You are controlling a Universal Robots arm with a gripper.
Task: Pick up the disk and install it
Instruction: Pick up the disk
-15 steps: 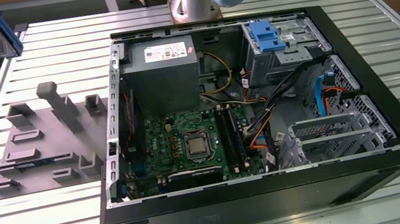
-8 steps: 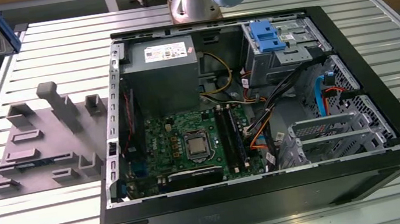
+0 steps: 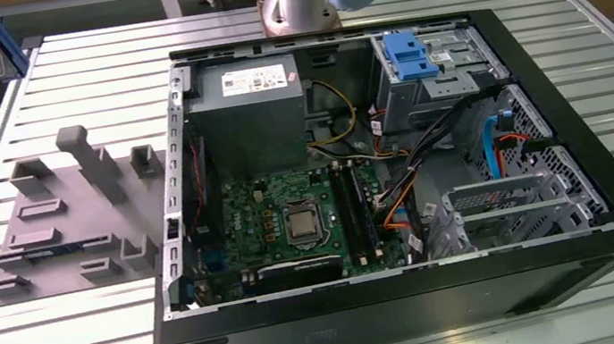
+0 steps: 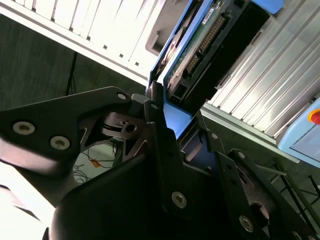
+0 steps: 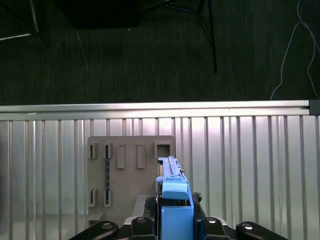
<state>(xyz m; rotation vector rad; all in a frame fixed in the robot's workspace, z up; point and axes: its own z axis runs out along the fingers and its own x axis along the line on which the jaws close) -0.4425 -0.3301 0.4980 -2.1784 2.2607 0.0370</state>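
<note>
A: So, gripper (image 5: 175, 227) state?
B: Clamped on the disk (image 5: 175, 200), long axis straight out from the jaws. Disk's held aloft, well to the exterior view's left of the case (image 3: 423, 313).

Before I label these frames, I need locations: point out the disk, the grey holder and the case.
disk (image 5: 175, 202), first wrist view, blue carrier's end.
holder (image 5: 131, 182), first wrist view, flat grey plate.
case (image 3: 423, 309), exterior view, black near wall.
</note>
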